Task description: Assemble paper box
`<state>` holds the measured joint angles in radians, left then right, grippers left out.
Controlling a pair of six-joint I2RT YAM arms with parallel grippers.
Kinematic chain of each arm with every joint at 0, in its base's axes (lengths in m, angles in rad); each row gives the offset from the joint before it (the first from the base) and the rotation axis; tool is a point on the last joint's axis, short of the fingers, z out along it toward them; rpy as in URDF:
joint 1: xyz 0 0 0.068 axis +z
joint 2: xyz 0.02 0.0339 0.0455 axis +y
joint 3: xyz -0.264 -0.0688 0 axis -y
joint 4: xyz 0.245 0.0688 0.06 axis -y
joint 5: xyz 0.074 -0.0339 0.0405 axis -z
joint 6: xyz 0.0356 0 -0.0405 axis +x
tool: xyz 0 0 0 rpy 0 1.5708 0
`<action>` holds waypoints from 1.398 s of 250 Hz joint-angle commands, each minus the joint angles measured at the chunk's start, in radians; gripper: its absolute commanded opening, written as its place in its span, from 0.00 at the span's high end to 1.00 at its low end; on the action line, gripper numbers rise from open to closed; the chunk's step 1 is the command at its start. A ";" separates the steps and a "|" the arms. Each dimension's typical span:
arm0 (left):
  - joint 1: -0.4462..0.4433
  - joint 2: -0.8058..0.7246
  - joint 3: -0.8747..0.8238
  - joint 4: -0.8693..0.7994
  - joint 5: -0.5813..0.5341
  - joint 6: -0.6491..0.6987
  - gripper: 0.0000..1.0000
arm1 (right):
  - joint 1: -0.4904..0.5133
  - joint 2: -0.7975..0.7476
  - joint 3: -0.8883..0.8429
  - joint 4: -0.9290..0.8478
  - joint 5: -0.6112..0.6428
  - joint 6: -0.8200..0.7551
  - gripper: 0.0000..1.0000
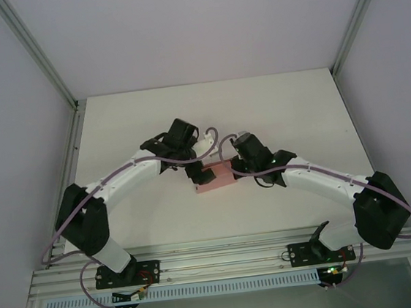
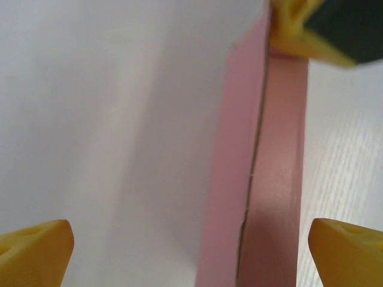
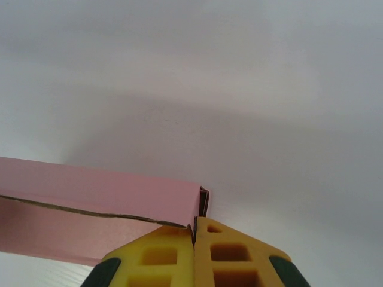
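- Found left gripper (image 2: 191, 250) released, yellow fingertips (image 2: 36, 248) spread either side of the pale pink rectangular thin-card paper box (image 2: 275, 179), which the right gripper held above the flat white table (image 1: 151, 123).
- Saw box's long axis running straight away between those fingertips, nearer one of them.
- Found right gripper (image 3: 194, 232) clenched at box's far end, apparently pinching a card edge.
- Judged left arm better placed to close across box's width.

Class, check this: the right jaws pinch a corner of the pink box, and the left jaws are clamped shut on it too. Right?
Not quite. The left jaws are wide open, either side of the box, as the left wrist view shows. The right jaws do pinch its corner.
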<state>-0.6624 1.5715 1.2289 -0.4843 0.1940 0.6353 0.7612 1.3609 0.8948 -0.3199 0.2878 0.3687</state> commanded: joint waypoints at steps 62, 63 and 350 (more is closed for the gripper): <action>-0.051 -0.231 -0.095 -0.078 -0.425 -0.566 0.02 | 0.036 0.035 0.034 -0.141 0.050 0.068 1.00; -0.051 -0.231 -0.095 -0.078 -0.421 -0.570 0.02 | 0.035 0.035 0.035 -0.141 0.050 0.068 1.00; -0.043 -0.230 -0.165 -0.114 -0.280 -0.669 0.41 | 0.040 0.084 0.075 -0.185 0.034 0.075 1.00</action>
<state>-0.7113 1.3750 1.0878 -0.5999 -0.1345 -0.0151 0.7940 1.4109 0.9688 -0.4129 0.3485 0.4335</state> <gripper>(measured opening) 0.596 0.050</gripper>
